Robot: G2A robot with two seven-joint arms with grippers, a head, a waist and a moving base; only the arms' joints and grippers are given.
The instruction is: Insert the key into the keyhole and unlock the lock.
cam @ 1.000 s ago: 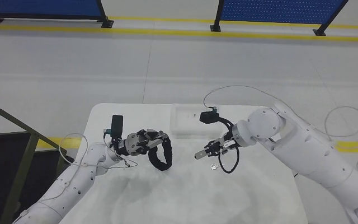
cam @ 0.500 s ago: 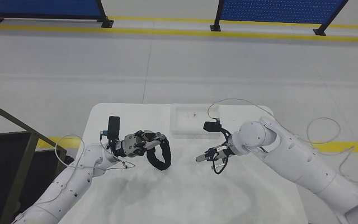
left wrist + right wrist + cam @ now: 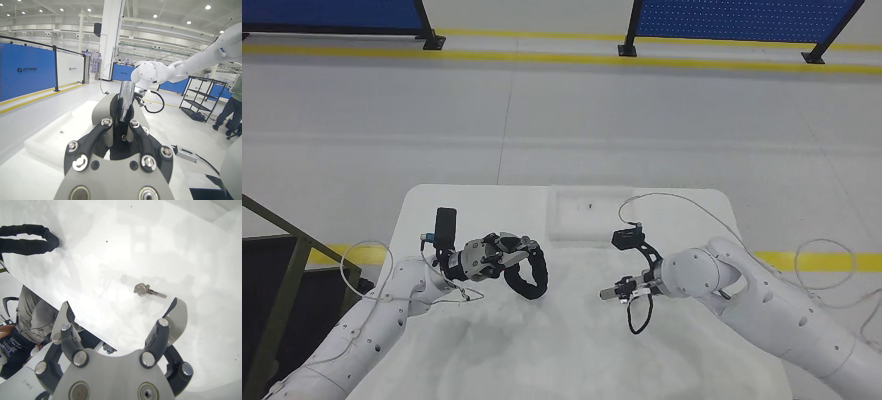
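1. The key [image 3: 149,291] lies flat on the white table [image 3: 132,247], not yet picked up.
2. The right gripper [image 3: 121,306] hangs just by the key, wide open and empty.
3. The left gripper [image 3: 121,113], well away from the key, squeezes the lock [image 3: 126,94] tight.
4. I think what is left is: grab the key, push it in, turn it.
5. Far past the key are a white floor [image 3: 562,120] and blue fences [image 3: 332,12].

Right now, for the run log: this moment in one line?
left hand: shut on lock | right hand: open, near key | key: flat on table
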